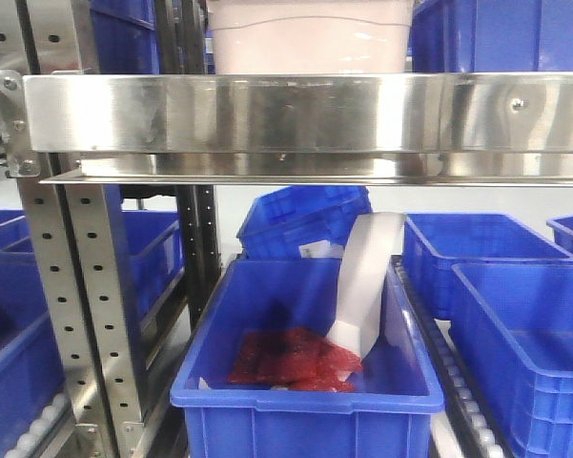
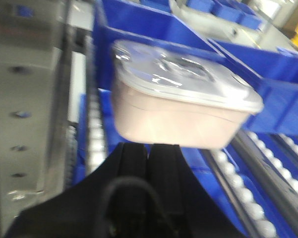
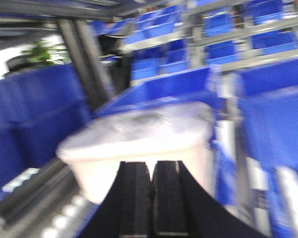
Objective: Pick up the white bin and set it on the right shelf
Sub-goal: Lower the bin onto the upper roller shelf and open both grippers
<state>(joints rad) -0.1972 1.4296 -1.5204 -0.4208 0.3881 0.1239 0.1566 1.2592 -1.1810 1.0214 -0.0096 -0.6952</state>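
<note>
From the front we see only the lower wall of the white bin (image 1: 310, 43) – its top is cut off – standing behind the shelf (image 1: 296, 113) rail. Both wrist views are blurred, yet they show its glossy lid. The left gripper (image 2: 149, 156) and right gripper (image 3: 151, 173) have their fingers pressed together just before the bin's wall – we cannot tell whether they touch it. Below sits a blue crate (image 1: 305, 396).

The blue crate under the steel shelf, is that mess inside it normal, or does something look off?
It looks untidy. The blue crate holds crumpled red packets heaped to one side, and a white curved sheet stands up out of it, leaning past the rim. Behind it, another blue crate sits tilted rather than level.
</note>
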